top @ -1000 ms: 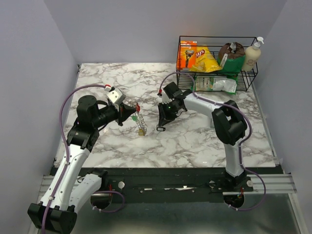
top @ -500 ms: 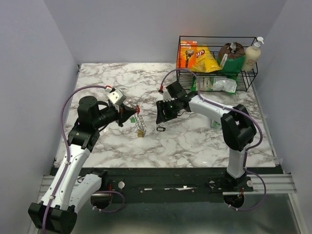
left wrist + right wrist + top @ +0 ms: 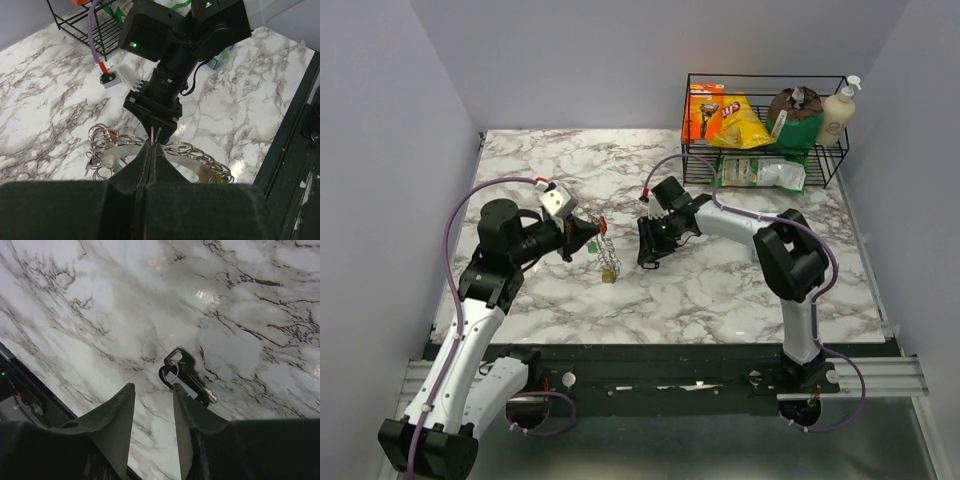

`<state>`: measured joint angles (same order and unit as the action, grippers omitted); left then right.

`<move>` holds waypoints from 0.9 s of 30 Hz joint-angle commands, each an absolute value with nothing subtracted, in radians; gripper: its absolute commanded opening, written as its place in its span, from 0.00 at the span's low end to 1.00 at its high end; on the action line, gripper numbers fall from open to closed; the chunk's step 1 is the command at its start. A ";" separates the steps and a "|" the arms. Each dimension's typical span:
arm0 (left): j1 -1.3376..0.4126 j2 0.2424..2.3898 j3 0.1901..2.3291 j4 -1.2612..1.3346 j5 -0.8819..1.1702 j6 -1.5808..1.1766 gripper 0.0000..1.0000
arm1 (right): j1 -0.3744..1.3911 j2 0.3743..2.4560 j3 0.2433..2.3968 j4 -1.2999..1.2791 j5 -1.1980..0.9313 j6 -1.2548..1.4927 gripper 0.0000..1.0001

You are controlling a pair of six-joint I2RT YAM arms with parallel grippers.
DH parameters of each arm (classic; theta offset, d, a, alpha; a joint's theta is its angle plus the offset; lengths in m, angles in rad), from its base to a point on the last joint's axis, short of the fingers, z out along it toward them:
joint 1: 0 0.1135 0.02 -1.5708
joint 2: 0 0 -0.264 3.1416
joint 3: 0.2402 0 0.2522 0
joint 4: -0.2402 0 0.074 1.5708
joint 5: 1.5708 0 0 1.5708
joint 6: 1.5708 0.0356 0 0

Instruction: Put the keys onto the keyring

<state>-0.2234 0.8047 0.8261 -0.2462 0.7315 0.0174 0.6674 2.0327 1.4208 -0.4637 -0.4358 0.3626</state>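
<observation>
My left gripper [image 3: 588,238] is shut on the keyring [image 3: 606,248], a silvery coil of wire rings with a yellow-gold piece [image 3: 608,275] hanging at its low end. In the left wrist view the shut fingertips [image 3: 151,145] pinch the keyring [image 3: 192,149] mid-span. Keys with a red head [image 3: 113,134] and a green head [image 3: 594,242] hang at its left end. My right gripper [image 3: 648,254] is open, low over the table. In the right wrist view its gripper [image 3: 153,387] stands just before a small dark oval clip [image 3: 166,375] carrying a plain silver key [image 3: 192,377].
A black wire basket [image 3: 765,120] with snack packs and a bottle stands at the back right. The right arm's wrist [image 3: 165,85] fills the space just beyond the keyring. The table's dark front edge [image 3: 660,350] runs below both arms.
My right gripper has shifted only slightly by the dark clip, which still shows at its fingertips from above. The left gripper and the keyring have barely moved.
</observation>
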 commanded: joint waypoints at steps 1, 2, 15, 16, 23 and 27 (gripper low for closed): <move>-0.215 0.781 0.828 -0.184 0.773 0.012 0.00 | 0.680 2.085 1.460 -0.459 -0.440 0.382 0.43; -0.215 0.782 0.827 -0.184 0.773 0.012 0.00 | 0.681 2.088 1.462 -0.460 -0.439 0.382 0.43; -0.210 0.778 0.824 -0.181 0.784 0.011 0.00 | 0.704 2.109 1.526 -0.476 -0.393 0.377 0.36; -0.210 0.776 0.824 -0.179 0.784 0.011 0.00 | 0.704 2.112 1.531 -0.476 -0.391 0.377 0.36; -0.209 0.773 0.821 -0.176 0.787 0.011 0.00 | 0.716 2.109 1.569 -0.535 -0.313 0.359 0.35; -0.207 0.775 0.824 -0.176 0.793 0.011 0.00 | 0.722 2.089 1.580 -0.572 -0.249 0.341 0.35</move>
